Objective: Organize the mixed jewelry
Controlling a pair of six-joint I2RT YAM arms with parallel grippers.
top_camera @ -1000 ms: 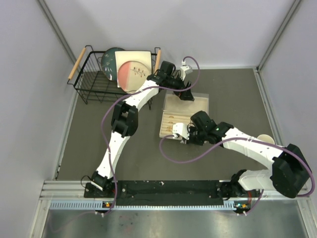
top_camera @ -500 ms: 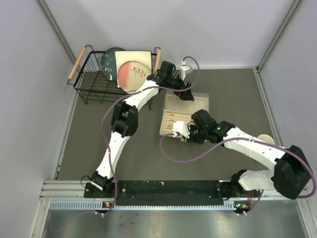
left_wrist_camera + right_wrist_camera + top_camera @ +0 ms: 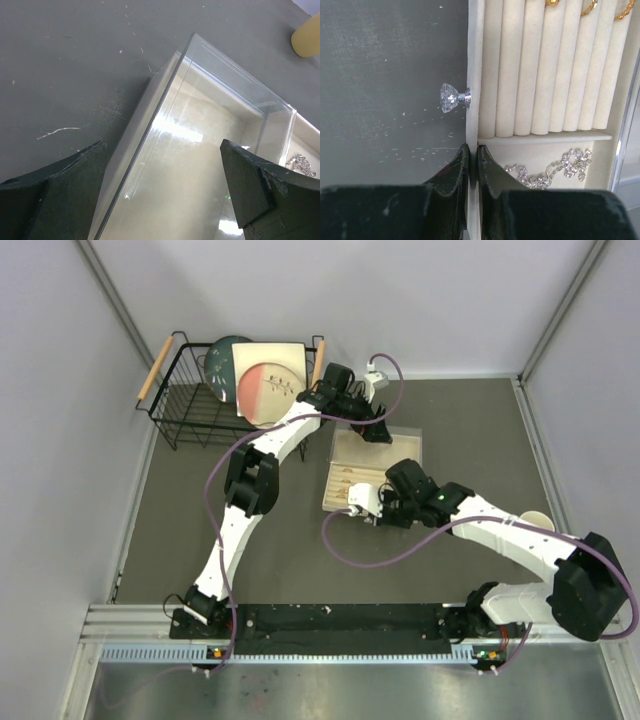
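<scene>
A beige jewelry box (image 3: 385, 445) with a clear lid (image 3: 200, 125) lies mid-table, its tray (image 3: 345, 485) drawn out towards the arm bases. My right gripper (image 3: 473, 148) (image 3: 371, 517) is shut on the tray's white front wall (image 3: 474, 60), just below a crystal knob (image 3: 451, 96). Inside the tray, a silver sparkly chain (image 3: 552, 170) lies in the near compartment. Gold pieces (image 3: 590, 7) sit on the cream ring rolls (image 3: 545, 70). My left gripper (image 3: 164, 147) (image 3: 378, 432) hovers open over the lid at the box's far edge. A small silver piece (image 3: 300, 163) shows beside the lid.
A black wire basket (image 3: 195, 405) holding plates stands at the back left. A pale yellow cup (image 3: 535, 523) (image 3: 307, 39) stands right of the box, beside my right arm. Purple cables loop around both arms. Grey walls close the table on three sides.
My right gripper, with the tray wall in it, has edged slightly towards the box. The left arm has not moved.
</scene>
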